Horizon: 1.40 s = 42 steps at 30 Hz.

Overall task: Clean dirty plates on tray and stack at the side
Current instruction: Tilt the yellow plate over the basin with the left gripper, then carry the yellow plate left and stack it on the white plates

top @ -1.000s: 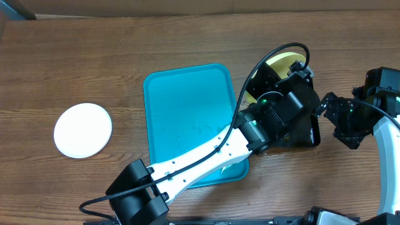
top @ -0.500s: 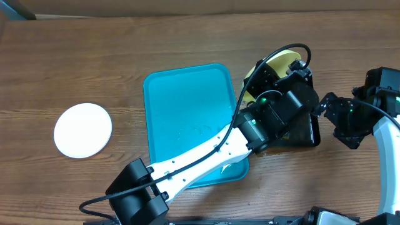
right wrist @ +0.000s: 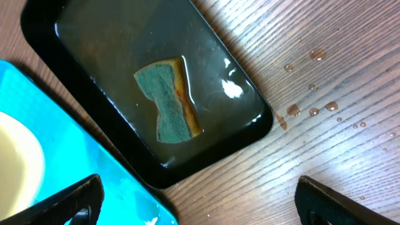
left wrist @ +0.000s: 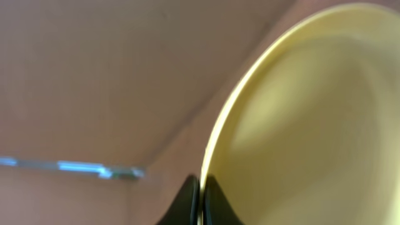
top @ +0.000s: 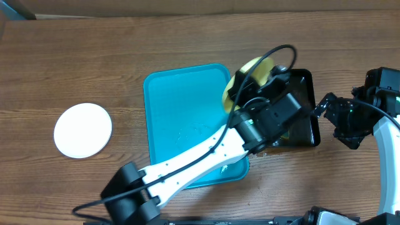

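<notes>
My left gripper [left wrist: 200,195] is shut on the rim of the pale yellow plate [left wrist: 312,125], which fills the right half of its wrist view. From overhead, this plate [top: 249,67] is held tilted over the right edge of the turquoise tray [top: 181,106], mostly hidden by the left arm. A white plate [top: 82,130] lies on the table far left. My right gripper [right wrist: 200,206] is open and empty above the wood beside the black tray. The right wrist view shows a corner of the turquoise tray [right wrist: 69,156] and a bit of the yellow plate [right wrist: 15,162].
A black tray [right wrist: 237,134] holding water and a green-and-yellow sponge [right wrist: 169,100] stands right of the turquoise tray; it also shows overhead [top: 307,134]. Water drops [right wrist: 312,106] lie on the wood beside it.
My left gripper has carried the yellow plate leftward, from over the black tray to over the turquoise tray's right edge. The right arm has not moved.
</notes>
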Tool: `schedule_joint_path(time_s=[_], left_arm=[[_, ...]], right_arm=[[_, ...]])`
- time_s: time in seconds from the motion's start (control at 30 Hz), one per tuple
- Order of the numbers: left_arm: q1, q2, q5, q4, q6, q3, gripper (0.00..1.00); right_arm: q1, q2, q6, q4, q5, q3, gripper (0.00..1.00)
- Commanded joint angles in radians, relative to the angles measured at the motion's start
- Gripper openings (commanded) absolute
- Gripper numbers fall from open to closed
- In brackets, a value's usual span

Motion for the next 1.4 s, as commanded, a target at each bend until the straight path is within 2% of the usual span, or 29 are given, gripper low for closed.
schedule_joint_path(time_s=[0.0,0.07,0.17,0.33,0.47,0.6,0.7,0.77,0.87,0.97,1.1,1.37], left_arm=[[0.07,-0.178,0.224,-0.222,-0.467,0.014,0.04],[0.151,-0.252,0.35,-0.397,-0.662,0.014,0.04],[0.32,-0.362,0.475,-0.628,-0.838,0.014,0.04],[0.656,-0.483,0.562,-0.83,-0.864,0.012,0.05],[0.967,-0.527,0.595,-0.878,-0.816,-0.025,0.04],[1.288,-0.529,0.692,-0.816,-0.721,-0.116,0.04],[1.499,-0.529,0.858,-0.695,-0.628,-0.229,0.04],[1.62,-0.524,0.989,-0.598,-0.578,-0.322,0.04],[1.734,-0.51,1.064,-0.48,-0.546,-0.428,0.04],[1.799,-0.481,1.126,-0.371,-0.491,-0.502,0.04],[1.806,-0.425,1.123,-0.272,-0.452,-0.558,0.04],[1.806,-0.327,1.121,-0.196,-0.454,-0.562,0.05]], right_arm=[[-0.002,-0.003,-0.019,-0.003,0.002,0.002,0.99],[-0.002,-0.003,-0.019,-0.004,0.002,0.002,0.99],[-0.002,-0.003,-0.019,-0.006,0.002,0.002,0.99],[-0.002,-0.003,-0.019,-0.006,0.003,0.002,0.99],[-0.002,-0.003,-0.019,-0.006,0.003,0.002,0.99],[-0.002,-0.003,-0.019,-0.007,0.002,0.002,0.99],[-0.002,-0.003,-0.019,-0.008,0.003,0.002,0.99],[-0.002,-0.003,-0.019,-0.008,0.003,0.002,0.99],[-0.002,-0.003,-0.019,-0.01,0.003,0.002,0.99],[-0.002,-0.003,-0.019,-0.009,0.003,0.002,0.99],[-0.002,-0.003,-0.019,-0.006,0.002,0.002,0.99],[-0.002,-0.003,-0.019,-0.011,0.002,0.002,0.99]])
